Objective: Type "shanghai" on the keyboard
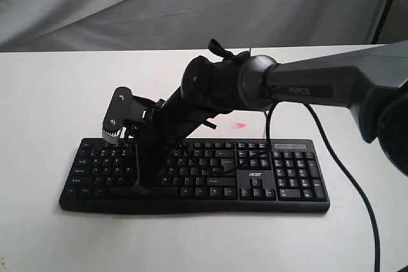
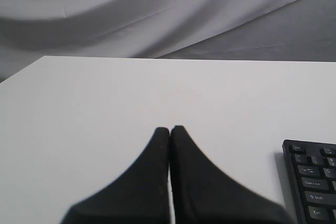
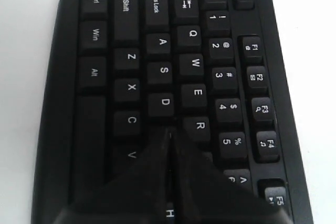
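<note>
Looking at a wide black acer keyboard [image 1: 217,179] lying flat on a white tabletop [image 1: 51,93], number pad toward the right of the exterior view, white legends facing up. Finding a grey cloth backdrop [image 1: 127,4] hanging behind the tabletop.

Watching the right arm [image 1: 331,87] stretching in from the right, crossing past the middle and bending down over the keyboard's left half. Seeing the right hand [image 1: 141,188] pointing downward, its two black fingers pressed together and gripping nothing, tips sitting in the letter block. Reading, in the right wrist view, the joined tips lying just past D, between C and R, about where the F key belongs. Possibly touching that key, though not telling for sure from these angles. Noting Q, W, E, A, S, Z and X lying uncovered beyond the tips, and an H legend peeking out under the fingers.

Seeing the left hand [image 2: 169,128] in its own wrist view only, fingers likewise closed against each other with nothing between them, hanging above bare tabletop. Catching the keyboard's left end, with Caps Lock, Shift and Ctrl, at the edge of that view, apart from the left fingertips.

Spotting a thin black cable [image 1: 347,179] trailing from beneath the right arm across the tabletop past the number pad, and a small red mark [image 1: 241,125] on the tabletop just behind the keyboard.
</note>
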Robot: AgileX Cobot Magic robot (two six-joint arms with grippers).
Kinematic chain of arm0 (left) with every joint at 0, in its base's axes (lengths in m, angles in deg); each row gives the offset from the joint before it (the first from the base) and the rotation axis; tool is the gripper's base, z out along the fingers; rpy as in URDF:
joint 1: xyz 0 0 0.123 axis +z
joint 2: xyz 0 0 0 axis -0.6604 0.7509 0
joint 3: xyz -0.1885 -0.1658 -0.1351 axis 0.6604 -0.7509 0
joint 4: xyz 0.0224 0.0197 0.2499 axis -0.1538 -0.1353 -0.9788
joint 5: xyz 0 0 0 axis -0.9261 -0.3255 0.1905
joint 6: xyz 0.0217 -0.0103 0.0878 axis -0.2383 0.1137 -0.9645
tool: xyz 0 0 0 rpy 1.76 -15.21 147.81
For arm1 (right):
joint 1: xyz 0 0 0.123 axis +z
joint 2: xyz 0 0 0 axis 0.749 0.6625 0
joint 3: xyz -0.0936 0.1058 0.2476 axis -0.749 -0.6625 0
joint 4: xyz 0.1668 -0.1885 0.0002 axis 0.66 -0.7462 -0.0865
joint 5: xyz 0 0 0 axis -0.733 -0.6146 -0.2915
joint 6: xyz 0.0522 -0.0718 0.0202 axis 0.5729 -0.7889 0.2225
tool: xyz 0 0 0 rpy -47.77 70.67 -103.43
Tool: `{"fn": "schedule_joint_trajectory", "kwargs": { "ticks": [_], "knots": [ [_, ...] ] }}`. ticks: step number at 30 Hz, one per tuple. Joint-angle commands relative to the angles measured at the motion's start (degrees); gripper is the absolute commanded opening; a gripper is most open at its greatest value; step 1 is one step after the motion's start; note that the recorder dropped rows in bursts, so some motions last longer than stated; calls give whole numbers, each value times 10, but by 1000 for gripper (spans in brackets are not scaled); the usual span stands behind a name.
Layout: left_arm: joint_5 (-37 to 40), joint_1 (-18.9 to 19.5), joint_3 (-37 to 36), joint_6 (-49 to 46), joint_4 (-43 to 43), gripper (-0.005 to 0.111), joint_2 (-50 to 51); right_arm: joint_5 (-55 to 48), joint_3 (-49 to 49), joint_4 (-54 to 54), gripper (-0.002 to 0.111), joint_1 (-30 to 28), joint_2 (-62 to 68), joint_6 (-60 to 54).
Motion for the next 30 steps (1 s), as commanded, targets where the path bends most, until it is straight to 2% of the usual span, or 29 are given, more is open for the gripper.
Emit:
{"fn": "schedule_joint_trajectory", "kwargs": {
  "ticks": [1, 30],
  "knots": [
    [-4, -2, -3, 1, 0, 1, -3, -7, 4, -3, 0, -5, 2, 2],
    [-4, -2, -3, 1, 0, 1, -3, -11, 4, -13, 0, -5, 5, 1]
  ]
}}
